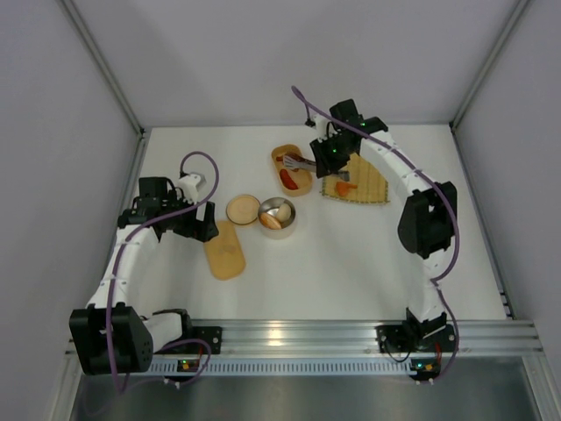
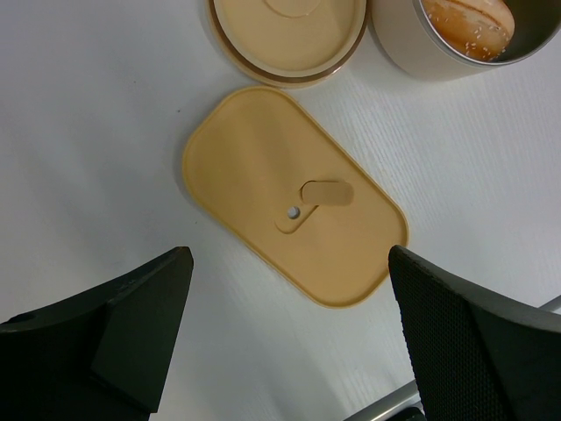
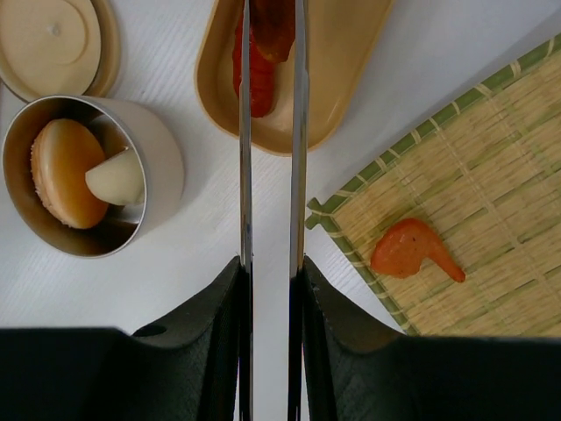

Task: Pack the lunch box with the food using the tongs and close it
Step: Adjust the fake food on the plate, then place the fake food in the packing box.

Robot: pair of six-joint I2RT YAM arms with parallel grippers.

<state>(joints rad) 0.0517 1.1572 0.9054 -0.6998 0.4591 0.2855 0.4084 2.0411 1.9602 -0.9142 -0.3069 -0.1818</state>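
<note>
My right gripper (image 3: 272,263) (image 1: 326,158) is shut on the tongs (image 3: 298,132) (image 1: 300,163), whose two thin arms reach over the oval tan lunch box (image 3: 351,79) (image 1: 282,156). A glossy red sausage piece (image 3: 256,88) lies in the box. A darker red piece (image 3: 273,22) sits between the tong arms at the frame's top; the tips are cut off. An orange shrimp-shaped piece (image 3: 408,250) rests on the woven mat (image 3: 491,175). The oval lid (image 2: 294,197) (image 1: 225,250) lies flat on the table. My left gripper (image 2: 289,256) (image 1: 200,226) hovers open above the lid's far end.
A round metal container (image 3: 158,149) (image 1: 277,217) holds a brown bun-like piece (image 3: 61,171) and a pale cream piece (image 3: 118,180). Its round tan lid (image 3: 53,44) (image 1: 243,210) lies beside it. Grey walls enclose the table on three sides.
</note>
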